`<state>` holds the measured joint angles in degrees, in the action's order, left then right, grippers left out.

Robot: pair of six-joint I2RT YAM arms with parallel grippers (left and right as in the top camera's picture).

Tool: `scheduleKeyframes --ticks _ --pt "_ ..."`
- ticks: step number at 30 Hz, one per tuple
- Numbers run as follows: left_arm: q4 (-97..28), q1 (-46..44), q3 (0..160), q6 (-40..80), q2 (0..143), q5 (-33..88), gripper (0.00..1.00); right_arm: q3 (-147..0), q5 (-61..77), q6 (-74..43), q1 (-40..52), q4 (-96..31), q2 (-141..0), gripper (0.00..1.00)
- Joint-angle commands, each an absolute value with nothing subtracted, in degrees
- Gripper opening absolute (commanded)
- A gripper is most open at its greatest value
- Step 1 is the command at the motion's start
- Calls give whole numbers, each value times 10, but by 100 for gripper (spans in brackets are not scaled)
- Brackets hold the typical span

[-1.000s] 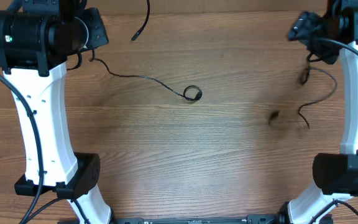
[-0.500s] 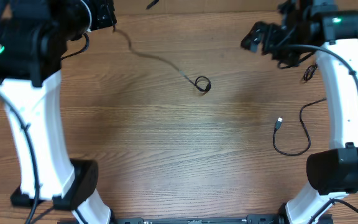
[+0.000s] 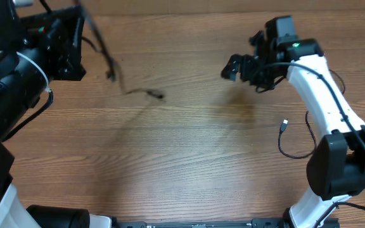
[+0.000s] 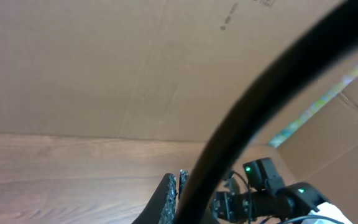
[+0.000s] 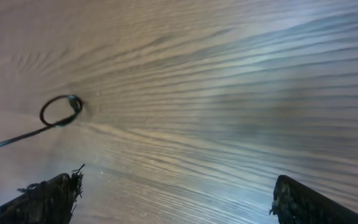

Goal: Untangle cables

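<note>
One thin black cable [image 3: 111,71] hangs blurred from my raised left gripper [image 4: 180,183] at the top left. Its free end [image 3: 157,95] trails onto the wooden table. In the left wrist view the jaws are pressed together, and a thick out-of-focus black cable [image 4: 260,93] crosses close to the lens. My right gripper [image 3: 229,68] is open and empty above the table's far middle. In the right wrist view [image 5: 176,199] a small cable loop [image 5: 61,111] lies ahead and left of the jaws. A second cable [image 3: 296,154] with a silvery plug [image 3: 284,124] lies loose at the right.
The wooden table [image 3: 189,171] stretches between the arms. The white left arm [image 3: 18,76] looms large at the left edge, and the white right arm [image 3: 325,95] runs down the right side over the second cable. A cardboard wall [image 4: 104,62] stands behind the table.
My left arm rose and pulled its cable left, so the looped end slid from the centre toward the left. My right arm swung left toward the middle, leaving the second cable at the right.
</note>
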<state>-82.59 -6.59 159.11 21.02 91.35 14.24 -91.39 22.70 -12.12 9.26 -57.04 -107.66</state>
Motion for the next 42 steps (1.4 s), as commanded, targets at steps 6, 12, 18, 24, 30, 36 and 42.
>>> scheduleKeyframes --ticks 6,12,18,24,30,36,42 --pt "-835 -64 1589 255 933 100 4 -891 338 -46 199 -522 -1075 100" --pt "-839 -64 1589 294 936 86 4 -891 331 -41 275 -459 -1075 100" --pt "-845 -64 1589 301 936 86 4 -891 329 18 330 -415 -1075 100" --pt "-851 -64 1589 305 936 86 4 -891 314 65 388 -347 -1075 100" --pt "-853 -64 1589 305 936 83 4 -891 303 65 425 -288 -1075 100" --pt "-853 -64 1589 305 936 78 4 -891 303 65 440 -283 -1075 100" --pt "-853 -64 1589 305 936 73 4 -891 302 65 447 -270 -1075 61"
